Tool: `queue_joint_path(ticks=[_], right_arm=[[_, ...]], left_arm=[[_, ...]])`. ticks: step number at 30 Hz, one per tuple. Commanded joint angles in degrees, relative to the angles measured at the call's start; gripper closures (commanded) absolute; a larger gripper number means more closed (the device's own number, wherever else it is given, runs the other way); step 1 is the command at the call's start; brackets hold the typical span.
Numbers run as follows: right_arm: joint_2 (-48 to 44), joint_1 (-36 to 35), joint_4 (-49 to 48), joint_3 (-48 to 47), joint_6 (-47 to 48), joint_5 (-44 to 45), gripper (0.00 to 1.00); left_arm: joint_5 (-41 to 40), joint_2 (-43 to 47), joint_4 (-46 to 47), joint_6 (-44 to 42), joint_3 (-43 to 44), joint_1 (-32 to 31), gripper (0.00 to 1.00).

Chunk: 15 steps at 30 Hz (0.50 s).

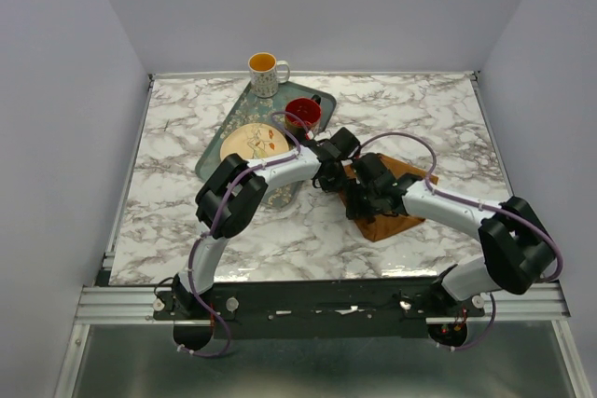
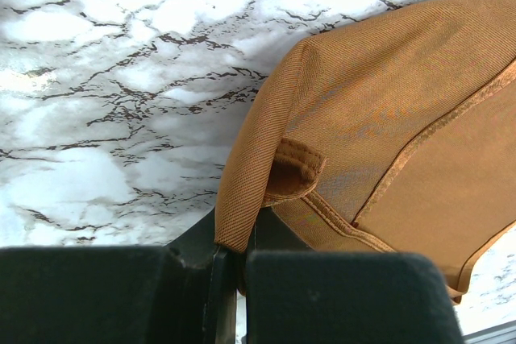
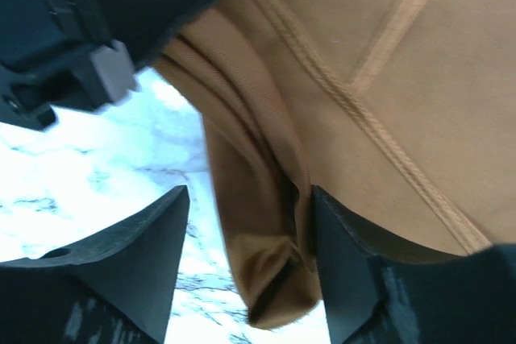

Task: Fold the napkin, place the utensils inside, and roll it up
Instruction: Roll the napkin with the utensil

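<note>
The rust-brown napkin (image 1: pixel 390 226) lies on the marble table right of centre, partly under both grippers. My left gripper (image 1: pixel 328 177) is at its left edge; in the left wrist view the gripper (image 2: pixel 232 259) is shut on a lifted fold of the napkin (image 2: pixel 387 102). My right gripper (image 1: pixel 359 200) is just beside it. In the right wrist view it (image 3: pixel 250 223) is open, with a bunched fold of the napkin (image 3: pixel 387 62) between the fingers, resting against the right finger (image 3: pixel 355 255). No utensils show in any view.
A dark green patterned tray (image 1: pixel 213 154) at the back left holds a cream plate (image 1: pixel 254 142) and a red cup (image 1: pixel 303 114). A white and yellow mug (image 1: pixel 266 72) stands on the tray's back corner. The left gripper's black body (image 3: pixel 81 22) sits close above my right gripper.
</note>
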<state>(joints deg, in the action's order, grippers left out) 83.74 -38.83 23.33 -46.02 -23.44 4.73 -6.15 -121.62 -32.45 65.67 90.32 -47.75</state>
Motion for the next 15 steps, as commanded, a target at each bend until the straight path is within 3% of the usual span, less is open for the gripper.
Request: queue_joint_path(ticks=[1,6,15], right_arm=[[-4.37,-0.72,4.87,-2.05,0.23,8.88,0.27],[-7.98,-1.60,4.10,-1.53,2.70,4.95,0.26],[-2.98,-3.00,0.75,-1.00,3.14,4.32,0.29]], left_arm=[[-2.90,-0.63,-2.89,-0.01,-1.03,-0.42,1.00],[-2.64,-0.81,-2.71,-0.10,-0.85,-0.42,1.00],[-2.90,-0.46,-2.71,0.07,-1.29,-0.42,1.00]])
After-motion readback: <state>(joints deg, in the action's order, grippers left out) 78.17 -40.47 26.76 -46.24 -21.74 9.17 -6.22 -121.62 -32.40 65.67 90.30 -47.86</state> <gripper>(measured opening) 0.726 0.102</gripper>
